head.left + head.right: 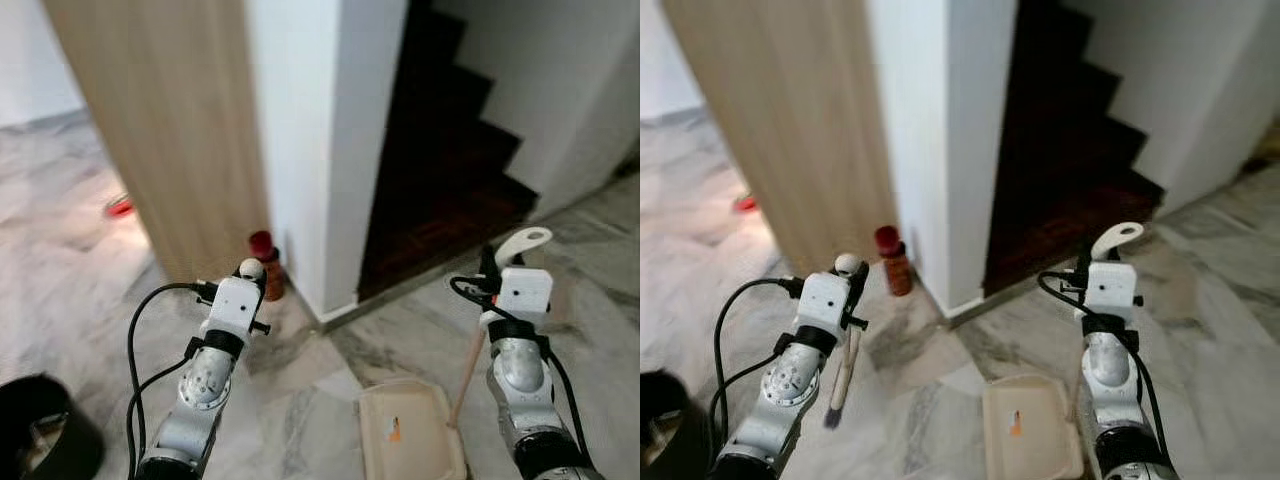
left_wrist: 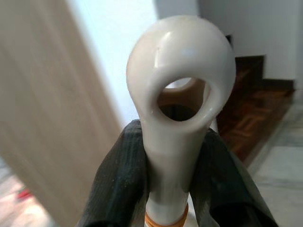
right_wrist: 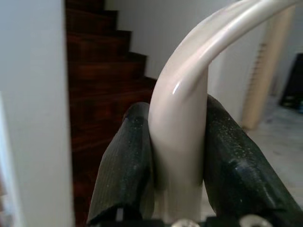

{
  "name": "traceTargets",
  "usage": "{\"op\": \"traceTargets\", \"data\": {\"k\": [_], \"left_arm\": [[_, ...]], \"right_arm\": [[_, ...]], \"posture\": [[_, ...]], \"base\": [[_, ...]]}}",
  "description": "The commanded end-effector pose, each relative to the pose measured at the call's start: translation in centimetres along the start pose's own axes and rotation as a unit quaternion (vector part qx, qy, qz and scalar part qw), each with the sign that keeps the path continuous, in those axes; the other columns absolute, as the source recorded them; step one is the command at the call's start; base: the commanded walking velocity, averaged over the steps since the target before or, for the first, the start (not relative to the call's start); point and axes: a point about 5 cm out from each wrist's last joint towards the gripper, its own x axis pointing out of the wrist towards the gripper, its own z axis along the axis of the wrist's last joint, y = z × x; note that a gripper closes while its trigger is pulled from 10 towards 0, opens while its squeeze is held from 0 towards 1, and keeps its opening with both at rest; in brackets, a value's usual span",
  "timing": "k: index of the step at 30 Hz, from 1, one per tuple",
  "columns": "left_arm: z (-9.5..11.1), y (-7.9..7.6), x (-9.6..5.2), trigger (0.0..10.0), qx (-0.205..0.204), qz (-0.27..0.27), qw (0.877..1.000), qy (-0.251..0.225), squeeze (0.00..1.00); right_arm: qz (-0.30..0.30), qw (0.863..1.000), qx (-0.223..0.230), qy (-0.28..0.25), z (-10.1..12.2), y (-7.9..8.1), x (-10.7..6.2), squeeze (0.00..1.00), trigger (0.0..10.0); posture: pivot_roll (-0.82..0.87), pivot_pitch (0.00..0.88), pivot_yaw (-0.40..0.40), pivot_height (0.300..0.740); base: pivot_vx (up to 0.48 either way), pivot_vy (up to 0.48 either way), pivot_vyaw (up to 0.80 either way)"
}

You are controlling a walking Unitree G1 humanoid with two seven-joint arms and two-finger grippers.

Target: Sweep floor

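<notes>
While your robot faces the white wall corner with the dark wooden staircase at about one o'clock, both claws are occupied. Your left gripper is clamped on the cream plastic broom handle with a looped end; in the right eye view you can follow that long-handled broom down from the gripper to its dark bristle tip near the grey marble floor, at roughly ten o'clock from the robot. Your right gripper is closed tight around the curved cream handle of the dustpan, its black fingers pressing on both sides. From that hand a slim wooden-coloured pole slants down to the beige rectangular dustpan tray, which rests on the marble at about twelve o'clock, between the two arms. You also see a small brown bottle with a red cap standing at the foot of the light wood panel, and a black bin at nine o'clock.
</notes>
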Motion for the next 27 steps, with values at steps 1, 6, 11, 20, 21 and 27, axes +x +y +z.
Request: {"op": "traceTargets", "data": {"k": [1,6,11,20,21,27], "left_arm": [[0.8,0.7,0.6,10.0,0.0,0.014,1.0,-0.025,0.0],[0.7,1.0,0.8,10.0,-0.009,0.024,0.999,-0.022,0.0],[0.6,1.2,0.9,10.0,-0.01,0.03,0.999,-0.021,0.0],[-0.2,2.9,1.8,10.0,-0.092,0.091,0.992,0.005,0.0],[-0.2,2.9,1.8,10.0,-0.092,0.091,0.992,0.005,0.0],[-0.3,4.3,2.7,10.0,-0.101,0.104,0.989,0.01,0.0]], "right_arm": [[-0.006,1.0,0.0,-0.028,1.1,-0.4,0.4,0.0,10.0],[-0.012,1.0,0.001,-0.029,1.1,-0.5,0.1,0.0,10.0],[-0.014,0.999,0.004,-0.028,1.1,-0.5,-0.1,0.0,10.0],[-0.02,0.999,0.01,-0.033,1.5,-0.4,-0.3,0.0,10.0],[-0.02,0.999,0.01,-0.033,1.5,-0.4,-0.3,0.0,10.0],[-0.037,0.999,0.018,-0.032,1.5,-0.4,-0.5,0.0,10.0]], "posture": [[0.02,0.0,0.031,0.74],[0.02,0.0,0.035,0.74],[0.02,0.0,0.033,0.74],[-0.01,0.0,0.051,0.74],[-0.01,0.0,0.051,0.74],[-0.02,0.0,0.075,0.74]], "base": [[0.0,0.0,-0.8],[0.0,0.0,-0.8],[0.0,0.0,-0.8],[0.0,0.0,-0.8],[0.0,0.0,-0.8],[0.0,0.0,-0.8]]}}
